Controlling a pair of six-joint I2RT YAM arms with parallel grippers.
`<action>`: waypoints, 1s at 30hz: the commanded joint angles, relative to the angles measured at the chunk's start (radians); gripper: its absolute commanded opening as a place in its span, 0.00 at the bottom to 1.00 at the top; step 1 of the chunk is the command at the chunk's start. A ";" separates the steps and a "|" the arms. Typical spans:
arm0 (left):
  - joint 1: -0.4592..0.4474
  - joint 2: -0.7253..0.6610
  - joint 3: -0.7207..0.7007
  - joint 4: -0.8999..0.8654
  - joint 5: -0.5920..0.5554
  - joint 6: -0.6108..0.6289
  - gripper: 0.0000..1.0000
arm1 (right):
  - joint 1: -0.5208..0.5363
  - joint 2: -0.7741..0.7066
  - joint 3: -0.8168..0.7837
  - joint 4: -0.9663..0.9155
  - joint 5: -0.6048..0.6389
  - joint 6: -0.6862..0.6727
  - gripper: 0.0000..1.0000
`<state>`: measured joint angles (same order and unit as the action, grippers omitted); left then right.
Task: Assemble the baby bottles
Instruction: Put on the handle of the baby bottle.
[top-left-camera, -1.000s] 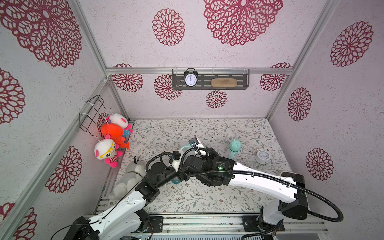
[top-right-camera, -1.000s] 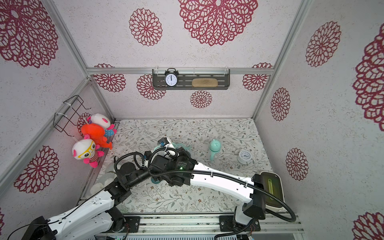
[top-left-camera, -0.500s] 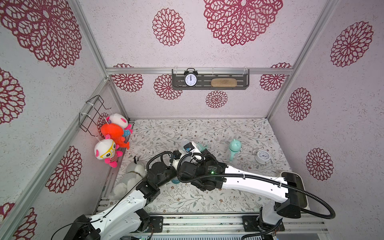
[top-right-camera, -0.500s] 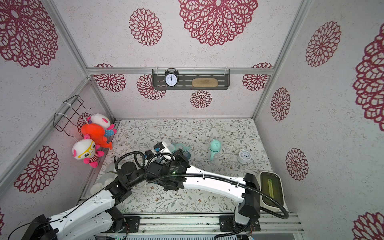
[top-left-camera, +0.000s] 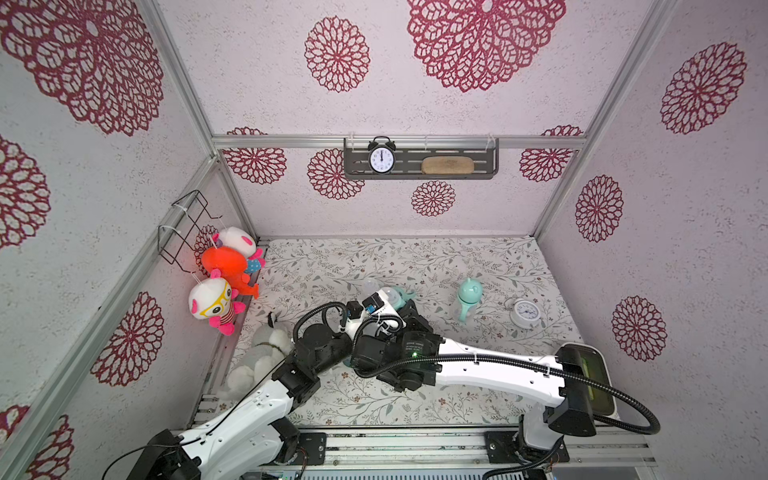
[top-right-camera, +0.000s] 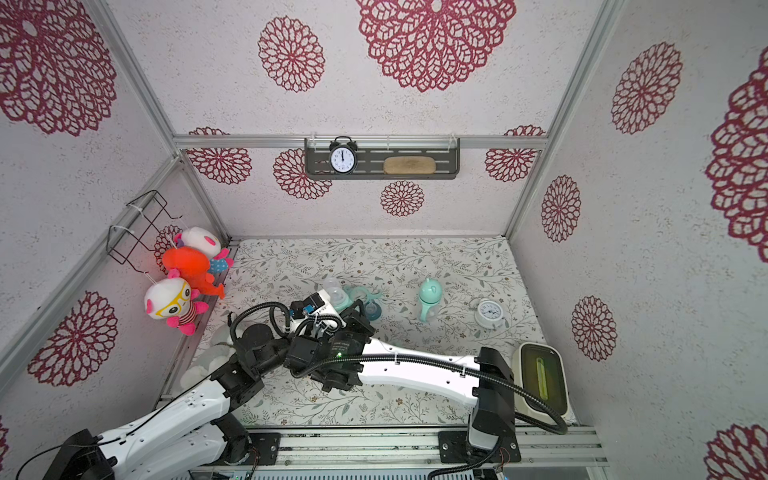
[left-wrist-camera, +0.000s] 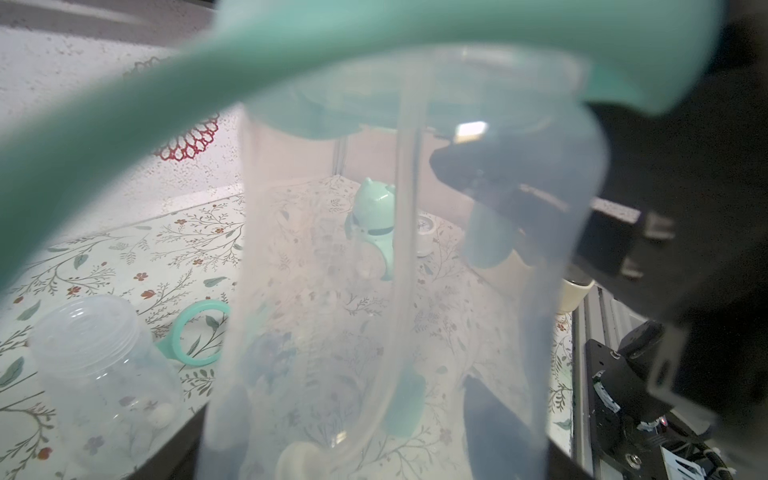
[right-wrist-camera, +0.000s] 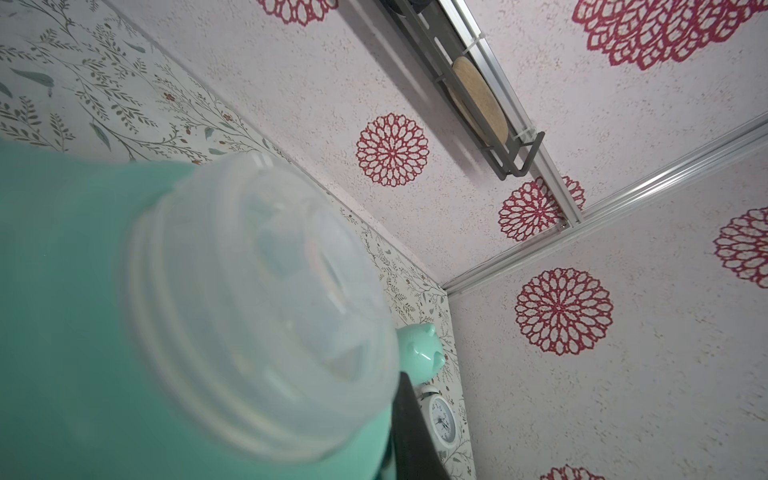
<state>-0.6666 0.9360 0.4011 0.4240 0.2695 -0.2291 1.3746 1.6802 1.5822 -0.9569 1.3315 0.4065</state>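
- Change since the frame one second earlier: the right gripper (top-left-camera: 490, 370) has been turned a little, almost in place, and its wrist is still crowded against that of the left arm (top-left-camera: 266, 399). The capped bottle (top-left-camera: 469, 300) and the white alarm clock (top-left-camera: 524, 312), right of centre, have been left in place.
- Held bottle (left-wrist-camera: 395, 270): a clear body, located just left of centre in both top views, directly above the two wrists. It appears to be lifted off the table (top-left-camera: 457, 257).
- Left gripper (top-left-camera: 379, 306): clamped on the body of the held bottle, which fills the left wrist view.
- Right gripper (top-left-camera: 405, 311): closed tight on the mint ring (right-wrist-camera: 75, 311), which is seen encircling the bottle below its threaded neck. The exact contact is hidden.
- Step in hand (judged): the ring is being seated on the neck. No cap is seen on this bottle.
- Spare bottle (left-wrist-camera: 99, 357) and loose ring (left-wrist-camera: 199, 332): left on the table near the held bottle, the spare bottle just to its upper left in the top views.
- Risk 1: the ring could be jammed askew if it is pushed while tilted against the thread.
- Risk 2: the smooth clear body could be twisted or slipped out of the left grip by force from the right arm.
- Risk 3: the spare bottle could be toppled, or the wrists and cables fouled, because the two arms are packed so closely.
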 joint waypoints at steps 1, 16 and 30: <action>0.005 -0.008 0.030 0.067 0.004 -0.002 0.00 | 0.019 -0.105 -0.076 0.146 -0.046 -0.120 0.10; 0.005 -0.006 0.035 0.079 0.023 0.005 0.00 | 0.017 -0.198 -0.162 0.356 -0.113 -0.302 0.36; 0.047 -0.066 0.020 0.040 -0.020 0.024 0.00 | -0.058 -0.426 -0.218 0.374 -0.499 -0.249 0.70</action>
<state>-0.6403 0.8997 0.4034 0.4519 0.2672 -0.2192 1.3437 1.3270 1.3651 -0.6014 0.9676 0.1345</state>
